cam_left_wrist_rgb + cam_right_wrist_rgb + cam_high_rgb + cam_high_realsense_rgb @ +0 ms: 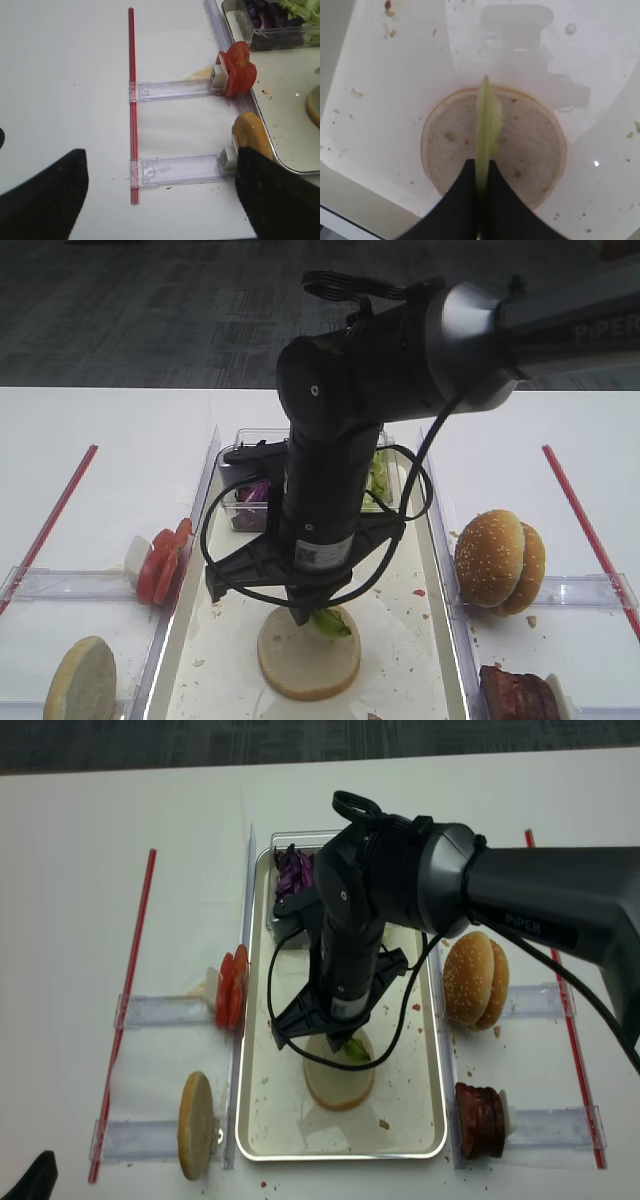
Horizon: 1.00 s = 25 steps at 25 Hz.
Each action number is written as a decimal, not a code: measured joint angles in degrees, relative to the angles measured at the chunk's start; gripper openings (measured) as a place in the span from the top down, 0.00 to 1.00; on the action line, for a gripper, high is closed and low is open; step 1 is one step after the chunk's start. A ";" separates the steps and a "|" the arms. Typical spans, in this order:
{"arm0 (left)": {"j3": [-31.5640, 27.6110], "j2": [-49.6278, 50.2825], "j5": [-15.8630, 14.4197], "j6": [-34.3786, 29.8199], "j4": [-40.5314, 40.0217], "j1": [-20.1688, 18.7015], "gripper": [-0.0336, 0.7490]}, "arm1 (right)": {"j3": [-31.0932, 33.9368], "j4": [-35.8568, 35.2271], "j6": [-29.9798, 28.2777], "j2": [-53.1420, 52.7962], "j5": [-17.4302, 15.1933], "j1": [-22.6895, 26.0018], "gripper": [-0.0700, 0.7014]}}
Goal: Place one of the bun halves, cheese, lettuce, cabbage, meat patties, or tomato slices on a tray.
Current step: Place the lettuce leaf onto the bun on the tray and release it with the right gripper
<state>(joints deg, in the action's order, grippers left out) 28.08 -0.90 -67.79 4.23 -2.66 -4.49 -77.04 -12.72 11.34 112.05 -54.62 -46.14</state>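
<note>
The white desk (90,810) carries the long silvery tray (258,1120), crumb-speckled on its bare, shiny floor, with a clear box (240,440) of purple cabbage (295,870) and more greens at its far end. On the tray's near half lies a pale flat-cut bun half (300,665), already placed, so the base of the job looks done. The right tool (310,618) hangs straight down over that bun, its jaws pressed together on a piece of lettuce (487,125), which the wrist view shows edge-on as a thin light green strip with a crinkled, paler margin, dangling just above the bun's cut face. I judge the piece is about to be set down; releasing it is what remains. Beside the tray wait tomato slices (165,560), another bun half (80,680), the sesame domes (500,558) and the meat patties (518,695). The left tool (150,200) sits spread over bare desk, holding nothing.
</note>
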 joint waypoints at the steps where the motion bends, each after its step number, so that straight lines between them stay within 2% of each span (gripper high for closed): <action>1: 0.00 0.00 0.00 0.00 0.00 0.00 0.22 | -0.01 0.00 0.00 0.00 0.91 0.00 0.88; 3: 0.00 0.00 0.00 0.00 0.00 0.00 0.22 | -0.01 -0.11 0.00 0.00 2.11 0.00 0.88; 7: 0.00 0.00 0.00 0.00 0.00 0.00 0.22 | -0.01 -0.22 0.00 0.00 2.50 0.00 0.88; 25: 0.00 0.00 0.00 0.00 0.00 0.00 0.22 | -0.01 -3.05 0.00 2.93 0.64 0.00 0.88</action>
<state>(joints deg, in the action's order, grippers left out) 28.08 -0.90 -67.79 4.23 -2.66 -4.49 -77.05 -15.77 11.34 114.98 -53.98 -46.14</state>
